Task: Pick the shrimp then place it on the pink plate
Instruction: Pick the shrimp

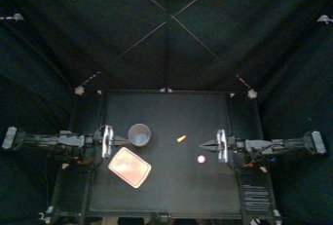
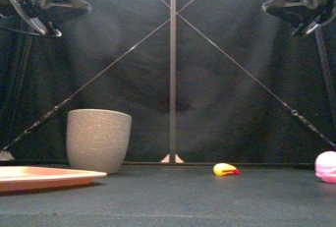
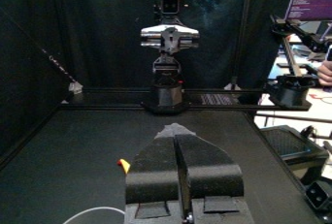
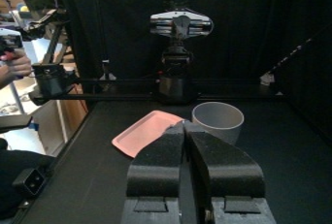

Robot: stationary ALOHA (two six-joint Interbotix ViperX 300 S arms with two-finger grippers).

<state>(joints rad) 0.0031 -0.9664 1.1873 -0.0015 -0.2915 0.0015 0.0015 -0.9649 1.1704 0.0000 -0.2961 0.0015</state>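
Both arms hang high and wide apart here, well off the table [image 1: 169, 195], one at each side. The left gripper [image 3: 181, 139] has its two jaws pressed flat against each other, clenched on nothing, and the right gripper [image 4: 189, 134] is the same, jaws squeezed together with nothing between them. Now the shrimp [image 2: 226, 170]: a small orange and yellow toy lying loose on the bare table between the two grippers, well apart from the left one and nearer the right one, out ahead of the right jaws and a little to their back-curtain side. From the left wrist it shows as a small orange spot low beside the closed jaws. The pink plate [image 1: 130, 166] lies flat on the table just ahead of the left gripper, toward the table's front edge, far across from the right gripper, with nothing on it. The tall grey cup [image 2: 98, 140] stands upright close to the left gripper too, just behind the plate on the curtain side; from the right wrist, cup and plate sit side by side beyond the closed jaw tips. A round pink toy [image 2: 325, 167] rests on the table near the right gripper, on its front-edge side, apart from the shrimp. Neither gripper touches anything on the table
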